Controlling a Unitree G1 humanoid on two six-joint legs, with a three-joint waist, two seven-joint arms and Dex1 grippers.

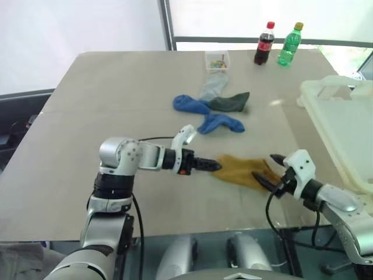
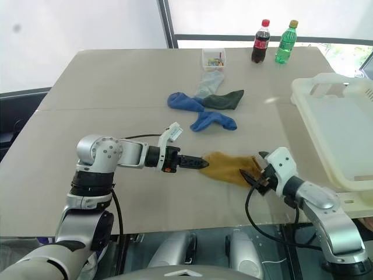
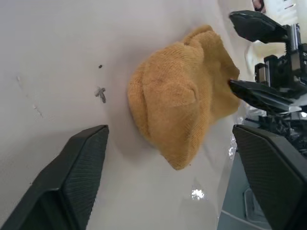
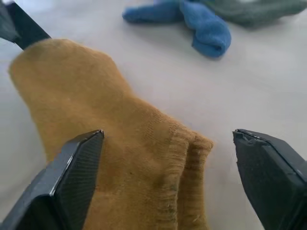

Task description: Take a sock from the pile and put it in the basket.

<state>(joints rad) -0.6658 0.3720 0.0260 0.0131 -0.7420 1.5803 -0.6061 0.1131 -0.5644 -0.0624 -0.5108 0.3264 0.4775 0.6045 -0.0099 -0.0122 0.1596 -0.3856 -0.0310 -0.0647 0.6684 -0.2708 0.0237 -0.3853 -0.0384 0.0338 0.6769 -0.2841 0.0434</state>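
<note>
A mustard-yellow sock (image 1: 240,169) lies flat on the tan table, apart from the pile (image 1: 213,105) of blue, dark green and pale grey socks farther back. My left gripper (image 1: 214,165) points at the sock's left end, open and just short of it, as the left wrist view (image 3: 170,134) shows. My right gripper (image 1: 263,165) is open at the sock's cuff end, one finger (image 3: 259,93) at the cuff's edge and the other raised above it. In the right wrist view the cuff (image 4: 182,158) lies between the spread fingers. The white basket (image 1: 344,116) stands at the table's right.
A cola bottle (image 1: 264,44) and a green bottle (image 1: 289,44) stand at the table's far edge. A small clear box (image 1: 217,60) of coloured bits sits behind the pile. The table's near edge runs closer to me than both grippers.
</note>
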